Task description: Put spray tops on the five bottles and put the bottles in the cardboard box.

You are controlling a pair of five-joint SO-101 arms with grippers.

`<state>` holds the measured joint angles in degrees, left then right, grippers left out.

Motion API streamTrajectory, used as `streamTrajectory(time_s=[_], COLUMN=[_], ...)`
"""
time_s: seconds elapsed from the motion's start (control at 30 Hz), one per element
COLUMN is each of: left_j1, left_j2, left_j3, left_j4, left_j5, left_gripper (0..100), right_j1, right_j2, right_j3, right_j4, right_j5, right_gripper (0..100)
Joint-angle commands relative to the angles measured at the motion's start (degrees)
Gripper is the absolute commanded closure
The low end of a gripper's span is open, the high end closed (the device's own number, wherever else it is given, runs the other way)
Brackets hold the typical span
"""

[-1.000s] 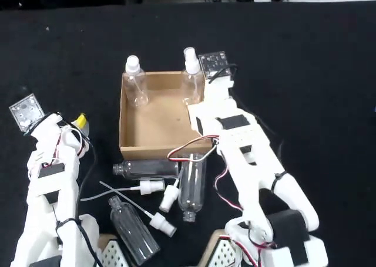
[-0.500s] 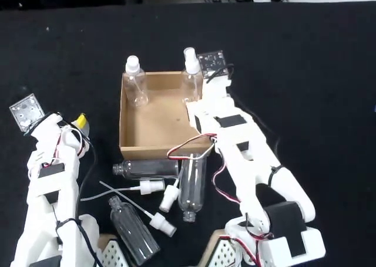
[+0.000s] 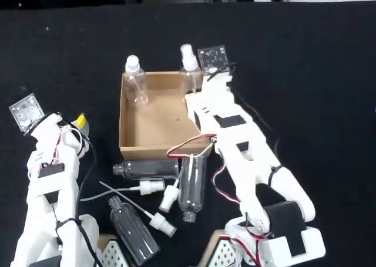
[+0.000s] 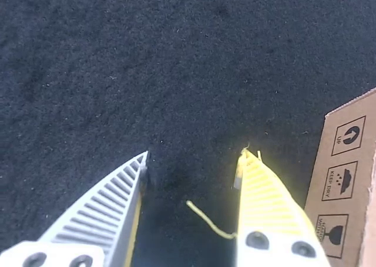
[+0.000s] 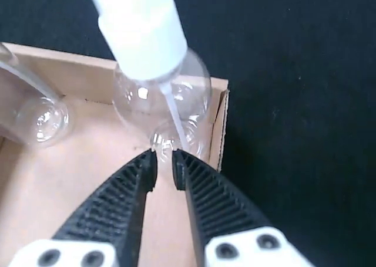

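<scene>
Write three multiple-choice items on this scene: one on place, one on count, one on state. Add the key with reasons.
1. The two capped bottles stand:
A. in the far corners of the box
B. beside the left arm
C. between the arms

2. How many uncapped bottles lie on the table?
A. two
B. three
C. five

3. The left gripper is:
A. open and empty
B. shut on a spray top
C. shut on a bottle

Key: 1 A, both stand upright against the box's far wall. 2 B, three lie in front of the box with bare necks. 3 A, its wrist view shows bare table between spread fingers.
</scene>
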<state>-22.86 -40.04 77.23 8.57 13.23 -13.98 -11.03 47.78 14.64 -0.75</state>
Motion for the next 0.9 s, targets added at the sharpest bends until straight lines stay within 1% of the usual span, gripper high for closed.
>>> streamTrajectory(time_s=[0.0, 0.17, 0.33, 0.47, 0.6, 0.7, 0.77, 0.87], left_j1=[0.7, 0.7, 0.7, 0.7, 0.7, 0.7, 0.7, 0.7], left_j2=[-0.8, -0.8, -0.9, -0.8, -0.7, -0.7, -0.6, -0.6], left_j3=[-0.5, -0.5, -0.5, -0.5, -0.5, -0.5, -0.5, -0.5], left_j4=[-0.8, -0.8, -0.8, -0.8, -0.8, -0.8, -0.8, -0.8], left_j5=[-0.7, -0.7, -0.7, -0.7, -0.7, -0.7, -0.7, -0.7], left_gripper=[78, 78, 78, 78, 78, 78, 78, 78], right_j1=[-0.7, -0.6, -0.4, 2.9, 7.2, 8.4, 9.0, 11.3], right_j2=[-0.2, -0.6, -5.1, -11.3, -11.7, -9.1, -7.0, -5.4], right_j3=[-0.3, -0.1, 0.0, 0.0, -0.2, -0.6, -0.4, -0.7], right_j4=[-2.0, -1.7, 3.1, 7.6, 7.6, 6.9, 4.4, 3.9], right_j5=[0.4, 0.4, 0.3, -0.2, -0.3, -0.3, -0.3, -0.3], right_gripper=[98.8, 98.8, 98.8, 98.8, 98.8, 98.8, 98.8, 98.8])
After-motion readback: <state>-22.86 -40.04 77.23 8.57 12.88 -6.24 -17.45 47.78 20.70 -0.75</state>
